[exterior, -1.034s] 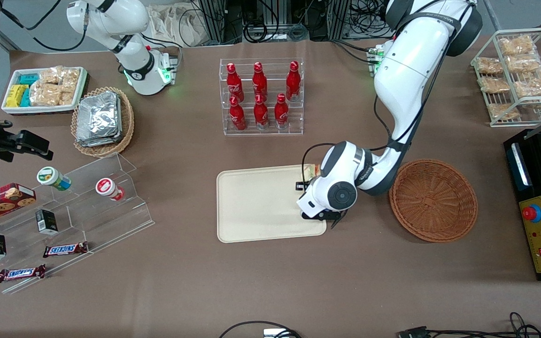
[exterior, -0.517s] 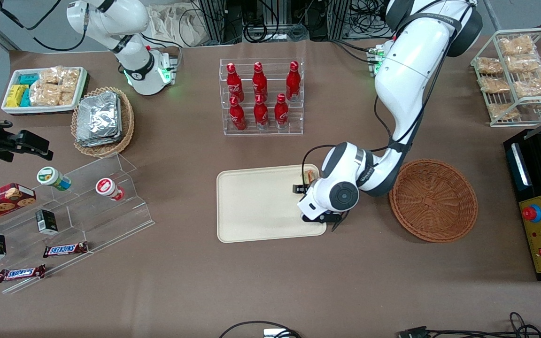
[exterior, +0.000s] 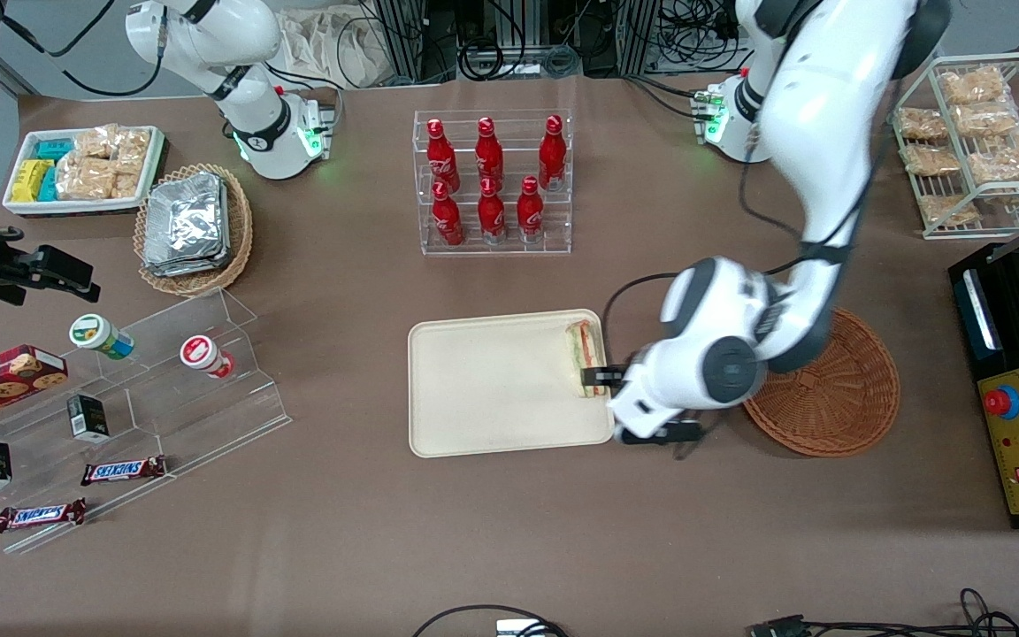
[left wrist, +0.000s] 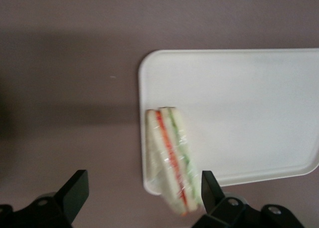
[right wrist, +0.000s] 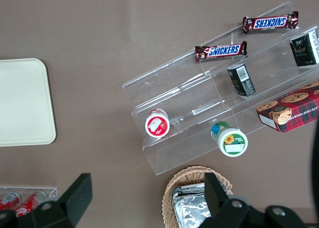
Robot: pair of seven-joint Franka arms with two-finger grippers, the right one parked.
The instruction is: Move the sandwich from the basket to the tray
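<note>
The tray (exterior: 492,389) is seen in the middle of the table, and the sandwich (exterior: 586,358) is lying on it, right at the rim nearest the basket (exterior: 837,398). The basket is seen with nothing in it. The gripper (exterior: 617,379) is held above the table just beside the tray's edge, with its 2 fingers (left wrist: 75,190) spread apart and nothing between them. The job looks nearly done. To finish well, the arm should be lifted straight up so the sandwich is not bumped. In the left wrist view, the sandwich (left wrist: 172,158) is shown sticking out a little over the tray's (left wrist: 249,113) rim, which is hard to tell from the front.
</note>
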